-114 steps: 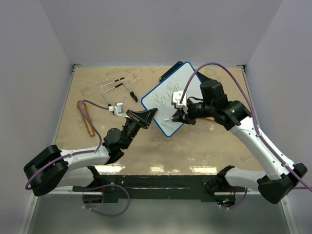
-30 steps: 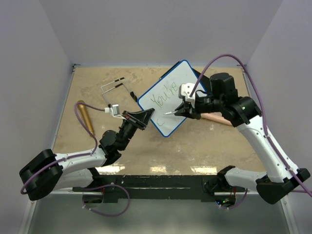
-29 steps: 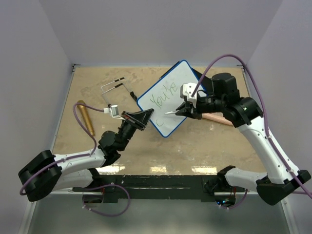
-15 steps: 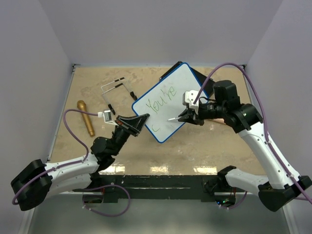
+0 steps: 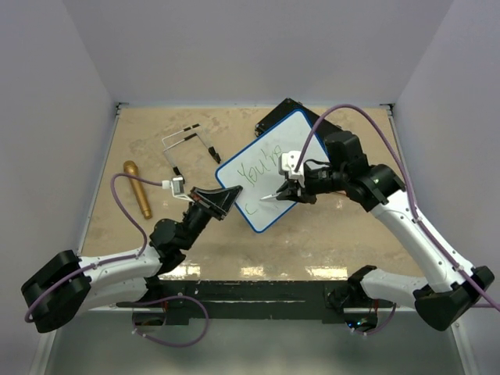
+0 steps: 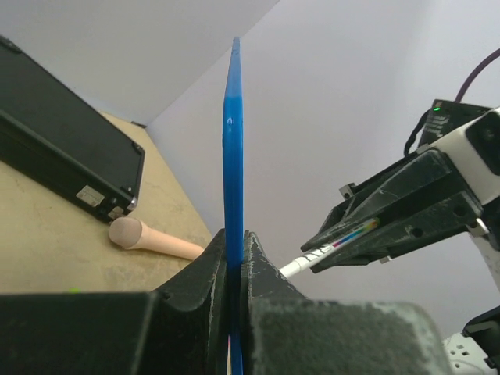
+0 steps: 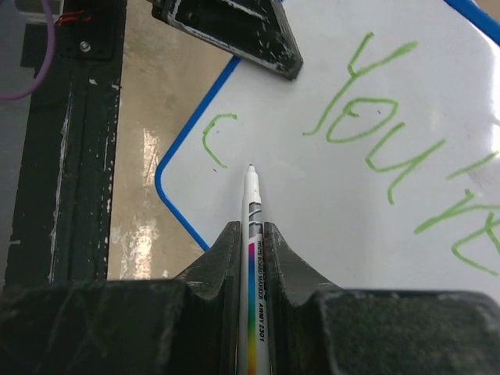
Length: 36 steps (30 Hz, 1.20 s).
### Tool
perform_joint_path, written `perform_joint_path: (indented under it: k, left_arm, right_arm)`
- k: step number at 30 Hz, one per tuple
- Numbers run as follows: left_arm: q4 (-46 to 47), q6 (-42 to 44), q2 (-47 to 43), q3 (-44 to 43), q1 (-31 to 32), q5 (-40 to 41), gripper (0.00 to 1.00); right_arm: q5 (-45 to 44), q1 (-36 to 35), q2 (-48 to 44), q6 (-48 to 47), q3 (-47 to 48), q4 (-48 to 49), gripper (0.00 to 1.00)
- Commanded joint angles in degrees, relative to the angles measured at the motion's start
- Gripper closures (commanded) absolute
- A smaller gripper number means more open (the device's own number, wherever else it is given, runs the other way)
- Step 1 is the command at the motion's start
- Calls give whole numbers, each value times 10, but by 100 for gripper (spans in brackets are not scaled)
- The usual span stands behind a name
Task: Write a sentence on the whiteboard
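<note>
The left tool (image 5: 216, 200) is clamping the lower-left edge of the whiteboard (image 5: 303, 131). In the left wrist view the blue rim is sitting edge-on between the closed fingers, and the board is seemingly being held tilted above the tabletop (image 5: 344, 230), its far corner overlapping the black case (image 5: 275, 116). The right tool (image 5: 287, 191) is gripping a white marker (image 7: 251, 205) lengthwise, the tip pointing just beside a lone green "c" (image 7: 216, 139) that is opening the second line. Above it the sentence (image 7: 406, 148) is reading "You're" so far. Whether the tip is touching the surface, I cannot tell.

The main risk is coming from that single-edge grasp: pen pressure well away from the clamp could be levering the board, making it pivot or slip between the fingers and dragging the strokes crooked. Pressing along the marker's own axis could be pushing it back through the right tool's fingers — leaving letters faint or broken. The right tool's body could also be brushing the fresh "You're" and wiping it.
</note>
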State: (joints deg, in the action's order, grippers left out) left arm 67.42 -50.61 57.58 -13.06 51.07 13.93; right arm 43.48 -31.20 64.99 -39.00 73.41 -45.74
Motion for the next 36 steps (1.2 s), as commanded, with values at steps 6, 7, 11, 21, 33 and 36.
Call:
perform_joint_path:
  k: [6,7,11,21,33,36]
  left_arm:
    - [126,-17,41,-66,-2,13,100]
    - [125,-17,41,-67,-2,14,100]
    - [128,-17,47,-72,-2,13,100]
    - [139,-20,54,-77,-2,6,100]
    - [149,-19,58,-78,-2,7,100]
    - [148,-16,55,-78,-2,8,100]
  right_arm:
    - [-74,-32,3,17,15,35,100]
    - [-75,-33,-2,17,12,35,100]
    - [-83,-33,0,20,11,39,100]
    - [-96,-33,15,37,18,50,100]
    - [-63,-44,31,22,20,32,100]
    - [-62,-47,33,15,18,24,100]
